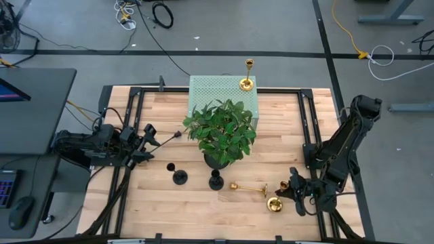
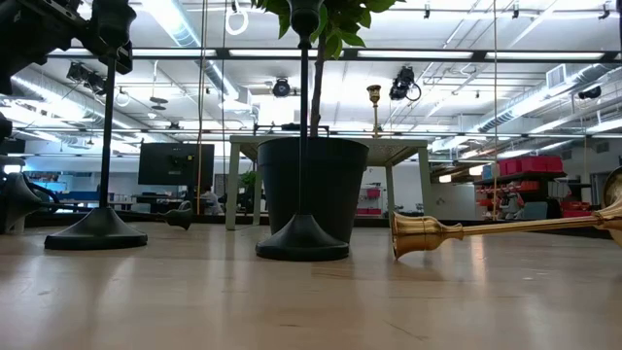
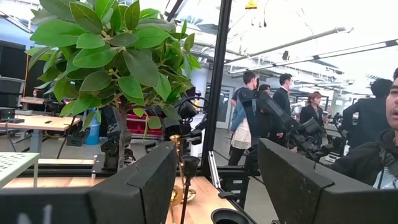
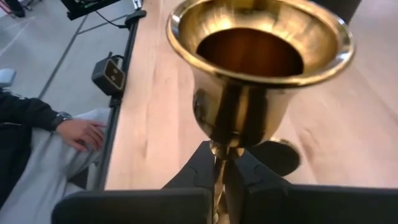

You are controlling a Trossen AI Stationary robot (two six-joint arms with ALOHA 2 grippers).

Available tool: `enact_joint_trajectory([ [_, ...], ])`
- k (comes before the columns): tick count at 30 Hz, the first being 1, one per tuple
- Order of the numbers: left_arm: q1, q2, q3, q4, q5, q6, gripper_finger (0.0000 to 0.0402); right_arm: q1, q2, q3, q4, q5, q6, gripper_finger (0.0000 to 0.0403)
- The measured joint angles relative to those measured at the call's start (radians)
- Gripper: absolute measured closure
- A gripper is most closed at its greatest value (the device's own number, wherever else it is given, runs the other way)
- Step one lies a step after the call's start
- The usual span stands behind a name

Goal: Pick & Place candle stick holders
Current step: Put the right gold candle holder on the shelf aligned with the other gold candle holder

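My right gripper (image 1: 293, 190) is at the near right of the table, shut on a gold candlestick (image 1: 274, 204). That candlestick's flared cup fills the right wrist view (image 4: 258, 68). A second gold candlestick (image 1: 247, 188) lies on its side on the table, also in the low view (image 2: 457, 231). A third gold one (image 1: 247, 74) stands upright on the green perforated box (image 1: 203, 91). Two black candlesticks (image 1: 179, 175) (image 1: 215, 179) stand on their round bases in front of the plant (image 1: 220, 132). My left gripper (image 1: 150, 139) is open and empty at the left, pointing toward the plant. My right gripper pinches the gold candlestick's thin stem (image 4: 217, 171) between its two fingers, just below the flared cup. The stem runs across the fingers and the base points away from them. The base (image 2: 614, 190) appears to be above the table top.
The potted plant stands mid-table in a black pot (image 2: 311, 185), right behind the black candlesticks. A black frame (image 1: 305, 122) borders the wooden top. A seated person's hand (image 4: 81, 134) is just off the table's edge. Several people stand in the room beyond (image 3: 280, 106).
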Motion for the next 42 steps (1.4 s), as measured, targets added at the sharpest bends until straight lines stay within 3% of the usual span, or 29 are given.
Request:
enact_joint_trajectory([
  [12,0.0,0.0,0.0,0.0,0.0,0.0,0.0175,-0.05,-0.227,0.0,-0.134,0.004,-0.062,0.0397],
  [19,0.0,0.0,0.0,0.0,0.0,-0.001,0.0175,-0.111,-0.348,0.005,-0.174,0.003,-0.187,0.0397],
  [29,0.0,0.0,0.0,0.0,0.0,0.0,0.0175,-0.226,-0.396,0.229,-0.486,0.016,-0.261,0.0398],
  [36,0.0,0.0,0.0,0.0,0.0,-0.001,0.0175,-0.312,-0.396,0.381,-0.65,0.099,-0.314,0.0398],
  [42,0.0,0.0,0.0,0.0,0.0,0.0,0.0175,-0.406,-0.396,0.463,-0.688,0.118,-0.384,0.0398],
])
